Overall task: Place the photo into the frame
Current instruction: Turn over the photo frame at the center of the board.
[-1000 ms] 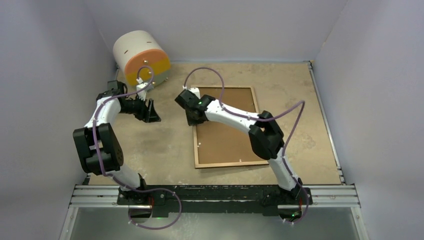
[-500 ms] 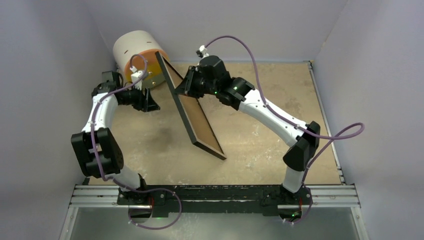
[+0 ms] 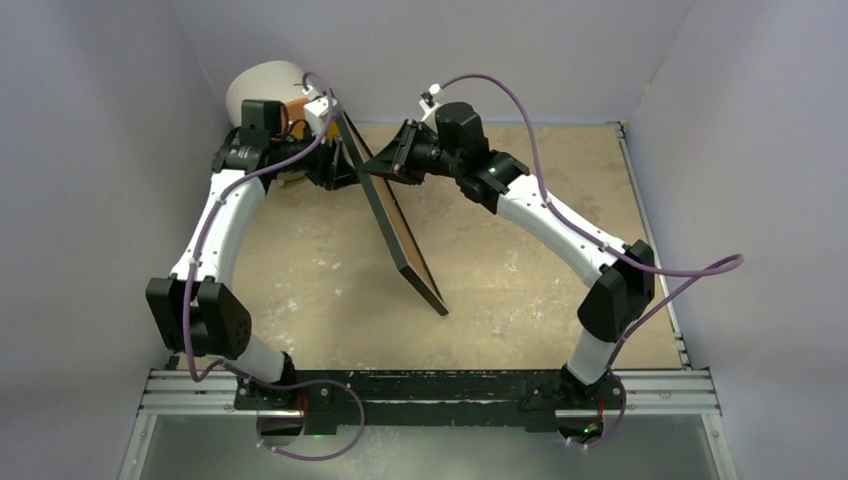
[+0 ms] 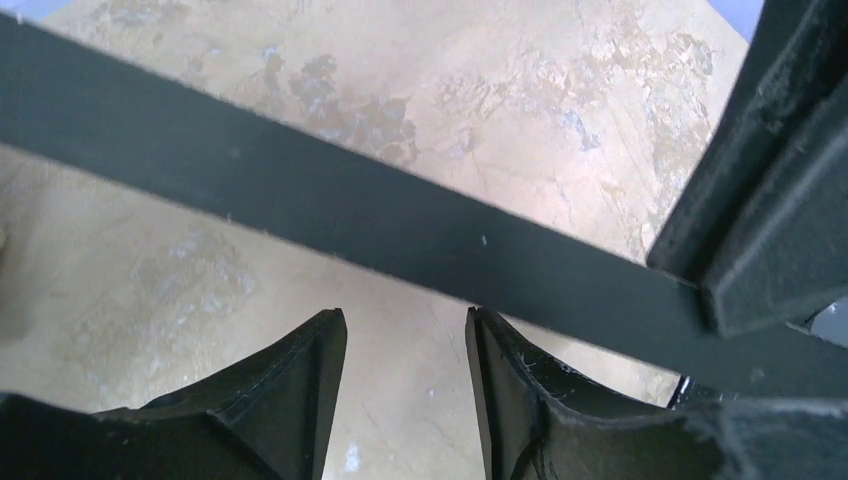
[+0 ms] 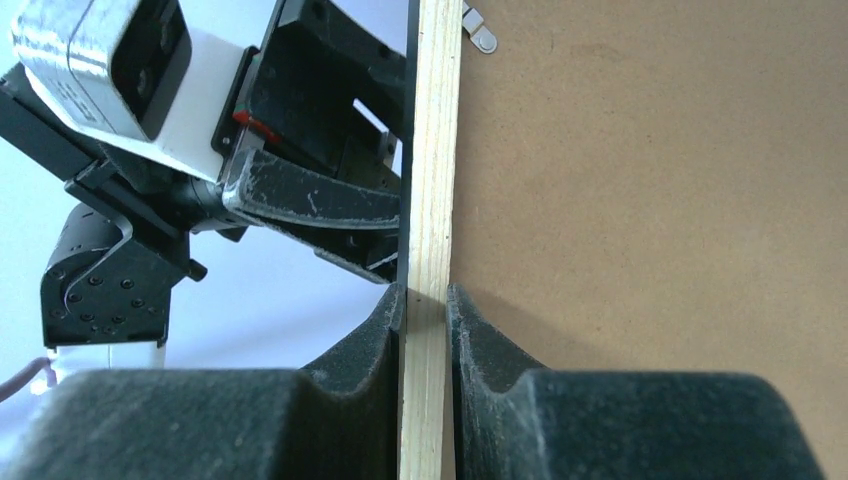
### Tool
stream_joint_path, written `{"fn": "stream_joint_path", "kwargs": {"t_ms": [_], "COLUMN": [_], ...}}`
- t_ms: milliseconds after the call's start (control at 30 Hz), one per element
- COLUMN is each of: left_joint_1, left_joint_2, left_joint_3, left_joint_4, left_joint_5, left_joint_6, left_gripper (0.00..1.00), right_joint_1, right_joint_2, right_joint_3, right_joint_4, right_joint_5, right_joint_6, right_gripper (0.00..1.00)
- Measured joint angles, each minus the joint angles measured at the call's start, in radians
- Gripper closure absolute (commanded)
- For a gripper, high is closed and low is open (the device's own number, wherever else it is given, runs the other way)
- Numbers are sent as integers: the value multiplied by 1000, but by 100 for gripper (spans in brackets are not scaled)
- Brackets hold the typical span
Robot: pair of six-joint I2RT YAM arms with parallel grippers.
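The frame [image 3: 398, 228] stands on its long edge on the table, leaning, with its brown back panel [image 5: 650, 200] facing right. My right gripper [image 3: 382, 165] is shut on the frame's light-wood rim [image 5: 432, 150] at the raised far end, one finger on each side [image 5: 427, 300]. My left gripper [image 3: 340, 172] is on the frame's front side at the same end. Its fingers stand apart [image 4: 405, 325] with nothing between them, and the black border [image 4: 330, 200] runs just past the tips. The photo is out of view.
A white and orange cylinder [image 3: 262, 85] lies at the back left, right behind the left arm. Grey walls close in three sides. The mottled tan tabletop [image 3: 520, 290] stretches to the right of the frame, and a metal rail [image 3: 430, 390] runs along the near edge.
The frame lay flat a second ago; the right gripper has lifted it onto its edge. The left arm swung up and right to the frame's top end, its jaws narrowing a little.
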Motion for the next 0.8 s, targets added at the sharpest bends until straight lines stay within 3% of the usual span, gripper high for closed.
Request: {"fn": "stream_joint_path", "kwargs": {"t_ms": [233,300,600,800], "left_joint_1": [-79,-95,-197,-235], "left_joint_2": [124,152,278,371], "left_joint_3": [145,184,344,419], "left_joint_4": [3,-2,-34,-51], "left_joint_5": [-70,-91,-171,-209], "left_joint_6": [-32,-38,-39,-38], "left_gripper": [50,50,50,50], "right_joint_1": [-63,-87,-111,-109], "right_joint_2": [-37,-37,22,22], "right_joint_3": [-26,-23,239,280], "right_joint_4": [-24,-53,-375,-527], "right_joint_5": [-29,-42,-28,61], "right_joint_6": [-38,-67,-333,-488], "right_gripper": [35,29,28,49]}}
